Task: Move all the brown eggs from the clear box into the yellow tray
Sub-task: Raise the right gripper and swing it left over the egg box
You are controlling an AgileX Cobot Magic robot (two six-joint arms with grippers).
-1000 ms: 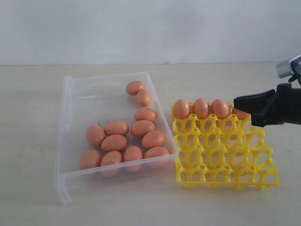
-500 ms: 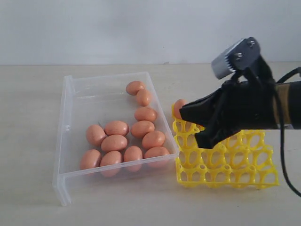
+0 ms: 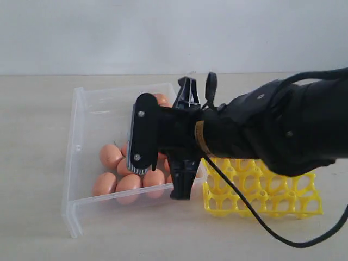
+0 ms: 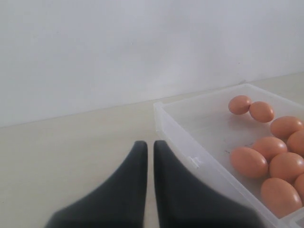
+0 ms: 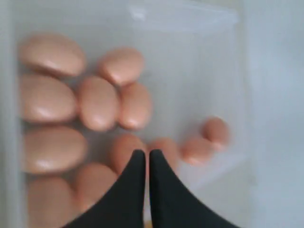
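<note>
From where I stood, the right claw [image 3: 181,190] hung tips-down over the clear box [image 3: 81,126]. Its arm hid many of the brown eggs [image 3: 129,183], and the yellow tray [image 3: 272,202] sat on the table [image 3: 32,163] just beside the box, at its three o'clock. The left wrist camera showed the left claw [image 4: 148,146] pressed together and empty above the table, near the box wall [image 4: 190,142]. The right wrist camera, blurred, showed the right claw [image 5: 142,156] pinched together, holding nothing, above eggs [image 5: 97,102] lying in the box.
</note>
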